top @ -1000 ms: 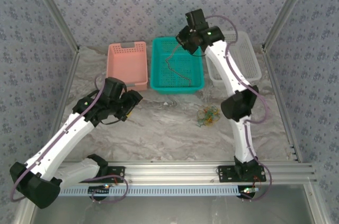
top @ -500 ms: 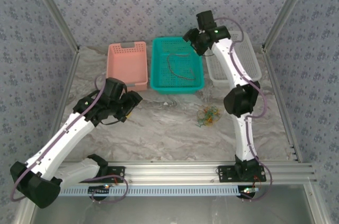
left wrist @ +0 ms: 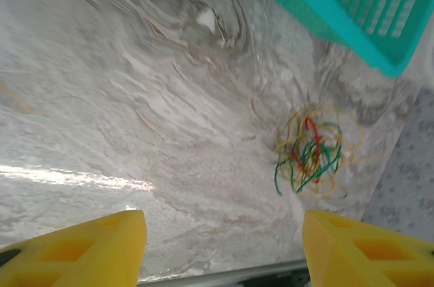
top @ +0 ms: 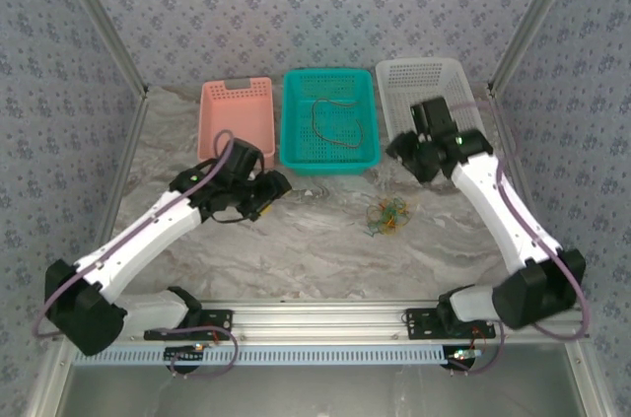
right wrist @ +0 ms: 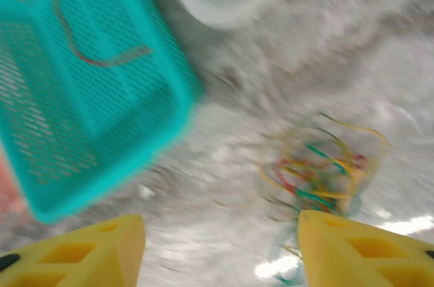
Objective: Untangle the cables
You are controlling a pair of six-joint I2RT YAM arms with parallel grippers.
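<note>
On the counter (top: 296, 244), the tangle of cables (top: 385, 217) lies in front of the teal basket (top: 330, 163), near its right corner. The left gripper (top: 276, 188), released and empty, hovers before the basket's left corner. The right gripper (top: 404, 146), likewise released, is beside its right wall. One brown cable (top: 335, 126) lies inside the basket.

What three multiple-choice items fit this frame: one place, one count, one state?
1. The tangle of cables lies: A in a basket; B on the table; C on the floor.
2. Baskets at the far edge: A one; B two; C three.
3. The right fingers are: A open and empty; B shut on a cable; C shut and empty.

Key:
1 B: the tangle sits on bare marbled tabletop.
2 C: the pink basket, teal basket and white basket stand in a row.
3 A: they stand wide apart with nothing between them.
</note>
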